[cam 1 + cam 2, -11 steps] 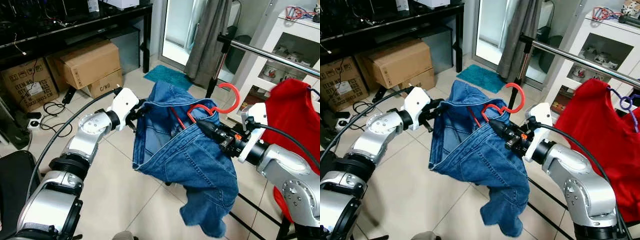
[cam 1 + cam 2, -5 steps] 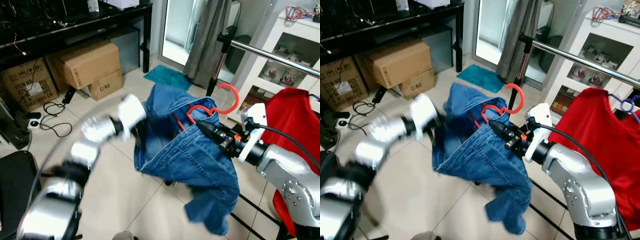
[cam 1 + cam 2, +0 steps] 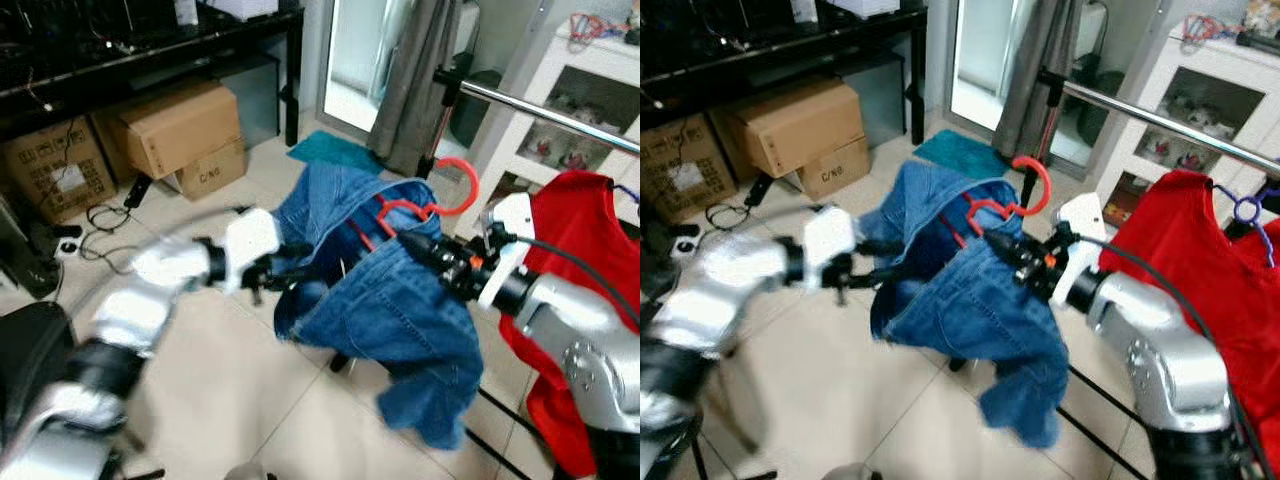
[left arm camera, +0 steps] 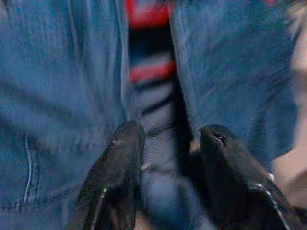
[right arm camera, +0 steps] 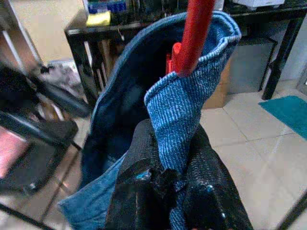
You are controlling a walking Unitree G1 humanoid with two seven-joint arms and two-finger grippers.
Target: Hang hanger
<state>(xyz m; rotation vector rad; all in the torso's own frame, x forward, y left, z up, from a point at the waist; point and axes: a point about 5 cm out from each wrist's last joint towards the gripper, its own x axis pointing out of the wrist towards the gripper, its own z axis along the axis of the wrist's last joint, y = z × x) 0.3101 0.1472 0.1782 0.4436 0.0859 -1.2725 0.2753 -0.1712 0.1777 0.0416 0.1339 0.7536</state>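
Blue jeans (image 3: 390,300) hang draped over a red hanger (image 3: 462,190), whose hook sits just below and in front of the metal clothes rail (image 3: 540,105). My right gripper (image 3: 415,243) is shut on the folded waistband and the hanger beneath it; in the right wrist view its fingers (image 5: 139,163) pinch the denim under the red hanger neck (image 5: 194,33). My left gripper (image 3: 300,272) is blurred at the jeans' left edge. The left wrist view shows it (image 4: 172,134) open, with denim just ahead of the fingertips.
A red garment (image 3: 580,260) hangs on a purple hanger (image 3: 1245,210) further right along the rail. A white cabinet (image 3: 590,60) stands behind it and a grey curtain (image 3: 415,70) at the rail's post. Cardboard boxes (image 3: 180,125) and cables lie left, with a black seat (image 3: 25,350) at lower left.
My left gripper let go of the waistband's left edge, moved level fast and now points at the jeans' left side. The hanger and jeans stayed at about the same height below the rail.
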